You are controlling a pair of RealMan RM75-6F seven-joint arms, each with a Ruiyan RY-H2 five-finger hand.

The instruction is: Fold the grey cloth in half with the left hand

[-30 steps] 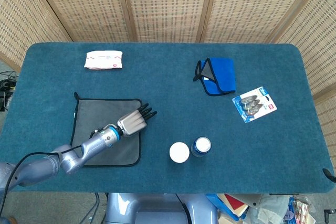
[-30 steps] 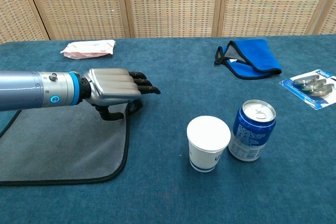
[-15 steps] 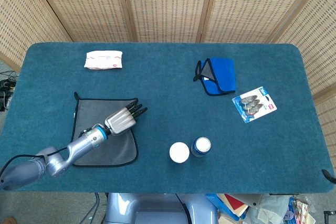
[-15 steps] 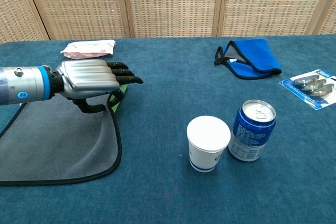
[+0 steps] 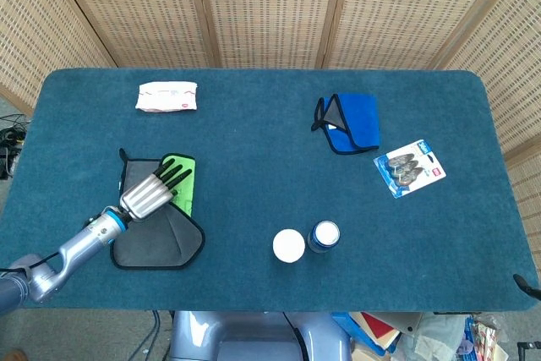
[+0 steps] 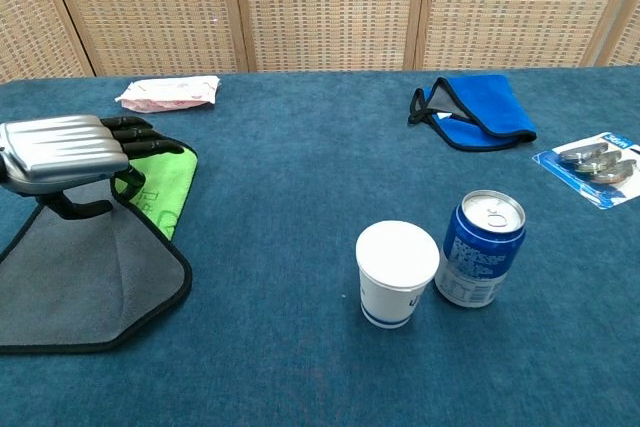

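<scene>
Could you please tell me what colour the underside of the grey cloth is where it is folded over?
Bright green, on the turned-over flap of the grey cloth; the chest view shows it best.

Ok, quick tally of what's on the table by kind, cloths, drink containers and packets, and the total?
Cloths: 2, the grey cloth with its green underside turned up, held by the left hand, and the blue cloth.
Drink containers: 2, the white cup and the blue can.
Packets: 2, the white packet and the blister pack.
Total: 6.
</scene>
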